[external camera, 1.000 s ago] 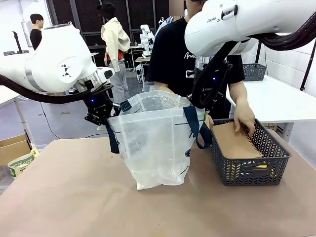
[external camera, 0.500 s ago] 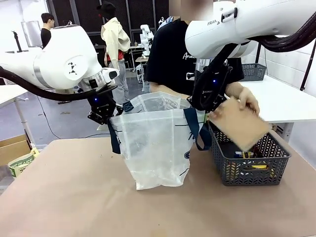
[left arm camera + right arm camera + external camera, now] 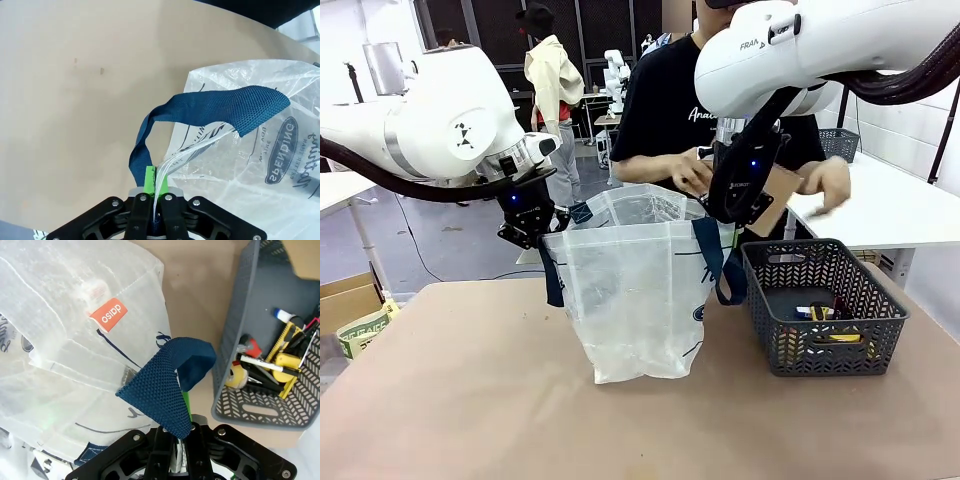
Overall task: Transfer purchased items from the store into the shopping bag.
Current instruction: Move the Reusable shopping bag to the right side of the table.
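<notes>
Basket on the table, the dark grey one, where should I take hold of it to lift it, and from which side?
Grip the basket at the end wall nearest the person, fingers through the handle slot under the solid rim, coming from outside that end. The slot gives a firm edge; the lattice sides likely don't. Keep it level: loose items lie inside.
</notes>
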Controlling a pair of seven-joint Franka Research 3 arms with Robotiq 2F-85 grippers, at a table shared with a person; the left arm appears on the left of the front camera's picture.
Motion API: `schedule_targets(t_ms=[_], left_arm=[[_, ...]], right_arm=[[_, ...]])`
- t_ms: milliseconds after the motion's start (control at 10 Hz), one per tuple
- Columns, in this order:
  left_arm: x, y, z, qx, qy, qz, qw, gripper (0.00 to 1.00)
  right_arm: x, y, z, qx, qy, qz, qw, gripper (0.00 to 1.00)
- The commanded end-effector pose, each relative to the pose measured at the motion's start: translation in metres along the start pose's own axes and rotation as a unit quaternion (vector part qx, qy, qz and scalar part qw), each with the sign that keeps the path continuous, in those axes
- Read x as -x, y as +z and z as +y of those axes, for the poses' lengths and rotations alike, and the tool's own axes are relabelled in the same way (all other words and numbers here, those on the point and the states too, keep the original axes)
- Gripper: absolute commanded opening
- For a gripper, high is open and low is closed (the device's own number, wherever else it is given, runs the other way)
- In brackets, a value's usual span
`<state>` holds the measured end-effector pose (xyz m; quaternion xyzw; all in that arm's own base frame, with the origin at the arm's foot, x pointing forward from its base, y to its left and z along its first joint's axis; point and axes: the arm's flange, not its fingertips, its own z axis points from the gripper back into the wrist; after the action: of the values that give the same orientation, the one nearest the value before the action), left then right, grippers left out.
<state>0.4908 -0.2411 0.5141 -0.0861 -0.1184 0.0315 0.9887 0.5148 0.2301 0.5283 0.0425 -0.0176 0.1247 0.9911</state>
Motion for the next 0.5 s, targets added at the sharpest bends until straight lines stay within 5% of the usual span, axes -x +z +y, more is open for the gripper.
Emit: schedule_targets(t_ms=[0,400], left_arm=[[0.0055,-0.0007,0.0039,0.006,0.012,-0.006,1.0,0.0],[0.0055,-0.0007,0.0039,0.006,0.012,-0.006,1.0,0.0]], right_arm=[[0.0002,-0.0002,-0.0014,0.002,-0.001,0.0,1.0,0.0],[0.0002,-0.0002,-0.0014,0.002,-0.001,0.0,1.0,0.0]])
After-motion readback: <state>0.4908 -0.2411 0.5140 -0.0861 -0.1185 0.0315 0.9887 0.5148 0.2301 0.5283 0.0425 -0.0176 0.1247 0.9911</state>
